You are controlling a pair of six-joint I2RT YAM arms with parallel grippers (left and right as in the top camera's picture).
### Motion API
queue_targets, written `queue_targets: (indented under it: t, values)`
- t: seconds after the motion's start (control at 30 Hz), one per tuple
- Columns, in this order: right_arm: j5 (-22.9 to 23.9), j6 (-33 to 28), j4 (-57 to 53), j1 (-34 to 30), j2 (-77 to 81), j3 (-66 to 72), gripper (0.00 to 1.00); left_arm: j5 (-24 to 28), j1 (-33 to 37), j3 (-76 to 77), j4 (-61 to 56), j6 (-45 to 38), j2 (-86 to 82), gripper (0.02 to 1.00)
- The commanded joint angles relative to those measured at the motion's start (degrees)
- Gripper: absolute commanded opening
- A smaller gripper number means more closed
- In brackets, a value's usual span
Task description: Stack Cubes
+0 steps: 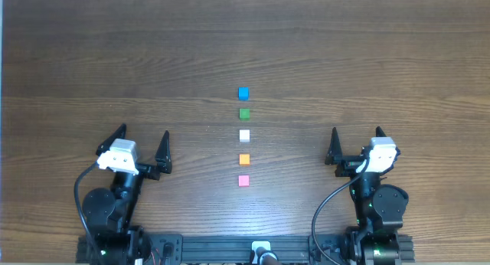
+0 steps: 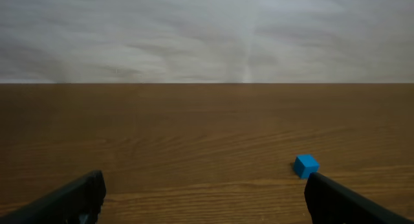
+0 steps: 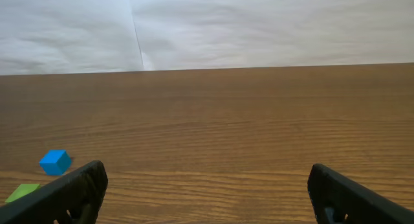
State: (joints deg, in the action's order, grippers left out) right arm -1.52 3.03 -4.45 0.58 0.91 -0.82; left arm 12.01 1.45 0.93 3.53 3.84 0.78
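blue cube (image 1: pixel 243 93), green cube (image 1: pixel 244 113), white cube (image 1: pixel 244 135), orange cube (image 1: pixel 244 158), pink cube (image 1: pixel 243 181) sit in a row mid table (image 1: pixel 383 50), none touching. left gripper (image 1: pixel 143 132) & right gripper (image 1: pixel 357 131) flank it, both spread wide, empty. prob best: drop straight onto one cube, centred, w/o nudging neighbours.

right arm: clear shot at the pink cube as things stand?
Probably yes. The right gripper is open, and only table lies between it and the pink cube; the orange cube sits apart.

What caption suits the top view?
Five unstacked cubes, blue cube to pink cube, line the table between the open left tool and right tool.
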Motion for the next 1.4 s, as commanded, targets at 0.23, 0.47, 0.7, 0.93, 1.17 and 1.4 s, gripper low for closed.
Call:
queue_targets:
  t: [0.23,0.47,0.7,0.93,1.17,1.4]
  values:
    - [0.52,0.09,0.15,0.37,-0.59,0.50,0.993,1.86,-0.24,-0.59,-0.42,0.07,-0.33,1.000]
    - [0.52,0.09,0.15,0.37,-0.59,0.50,0.991,6.91,-3.45,4.98,0.57,4.33,6.38,1.000]
    - [0.52,0.09,0.15,0.37,-0.59,0.50,0.991,14.82,-7.89,24.55,13.11,8.72,23.47,1.000]
    - [0.52,0.09,0.15,0.37,-0.59,0.50,0.993,16.87,-17.53,46.16,31.04,14.47,41.97,0.996]
    - [0.52,0.09,0.15,0.37,-0.59,0.50,0.993,16.46,-26.84,53.62,33.86,27.47,54.73,0.998]
    - [0.52,0.09,0.15,0.37,-0.59,0.50,0.991,8.79,-37.88,53.62,40.70,39.87,63.95,0.998]
